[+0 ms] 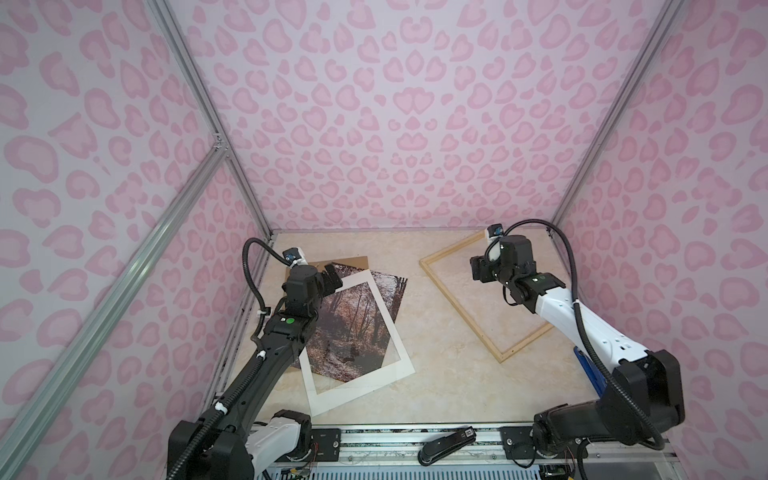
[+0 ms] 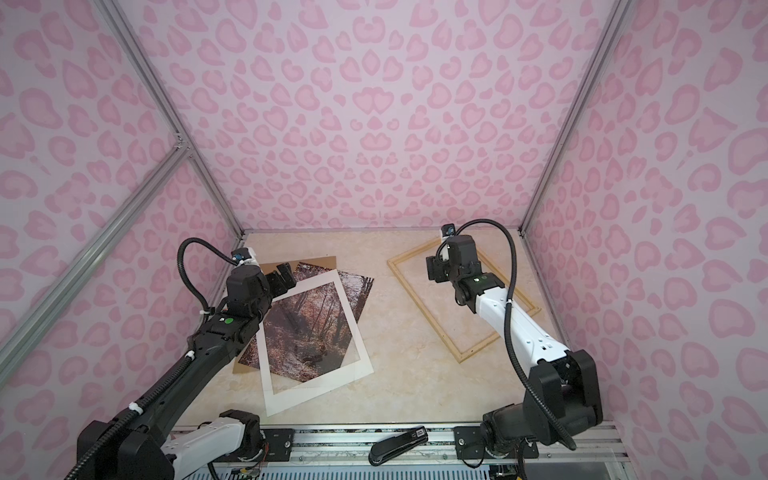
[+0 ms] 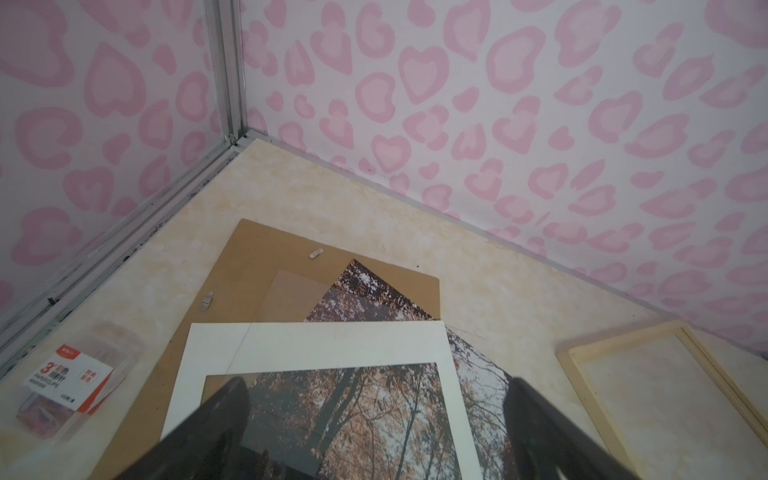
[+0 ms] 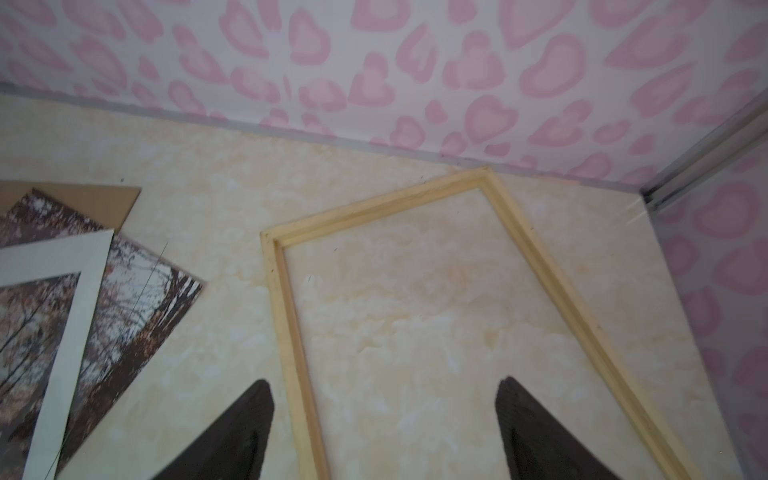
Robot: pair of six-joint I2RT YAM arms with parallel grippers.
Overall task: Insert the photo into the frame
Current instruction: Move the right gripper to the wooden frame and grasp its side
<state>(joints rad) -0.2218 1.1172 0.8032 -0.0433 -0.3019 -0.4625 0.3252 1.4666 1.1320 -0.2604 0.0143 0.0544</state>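
In both top views the photo (image 1: pixel 386 291) lies face up at the left, partly under a white mat (image 1: pixel 361 388). The wooden frame (image 1: pixel 460 311) lies flat at the far right, well apart from it.

Left wrist view: the left gripper (image 3: pixel 374 386) hangs over mat and photo, jaws apart.

Right wrist view: the right gripper (image 4: pixel 382 386) hangs over the frame, jaws apart, gripping nothing.

Left tool (image 3: pixel 376 386), right tool (image 4: pixel 383 382): both agape.
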